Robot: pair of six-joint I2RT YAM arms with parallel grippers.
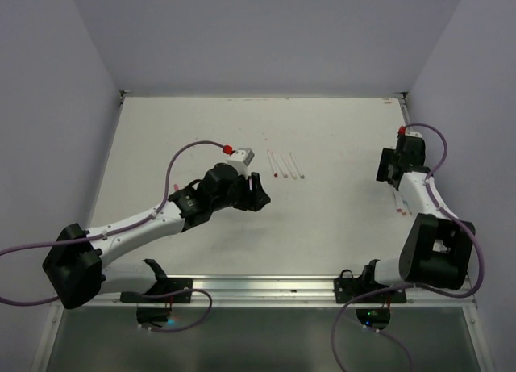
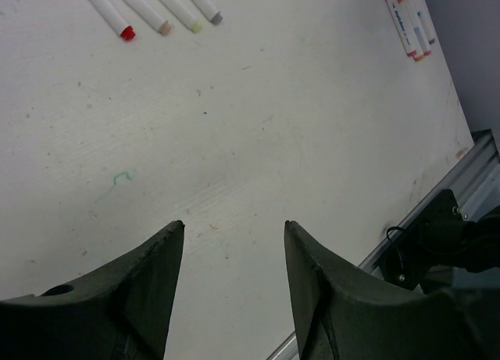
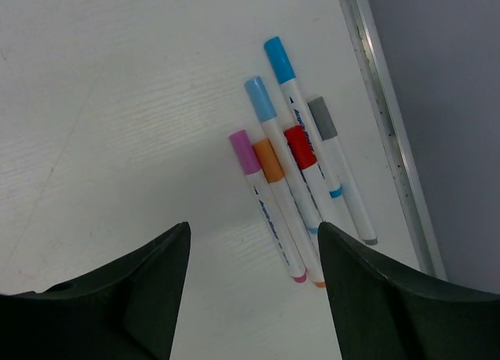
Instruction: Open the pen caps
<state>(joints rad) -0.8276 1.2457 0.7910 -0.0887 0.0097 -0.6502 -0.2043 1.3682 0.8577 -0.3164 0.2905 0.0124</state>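
The caps sit on six pens bunched by the table's right edge. They look light, slick and press-fitted, so probably best pinched at cap and barrel. The right end effector hovers over them, fingers apart and empty. The left end effector, likewise apart, hangs near four uncapped pens.

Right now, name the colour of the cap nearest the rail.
Grey cap; right wrist view shows it best.

A robot lab cell: plain walls boxing in a white table.
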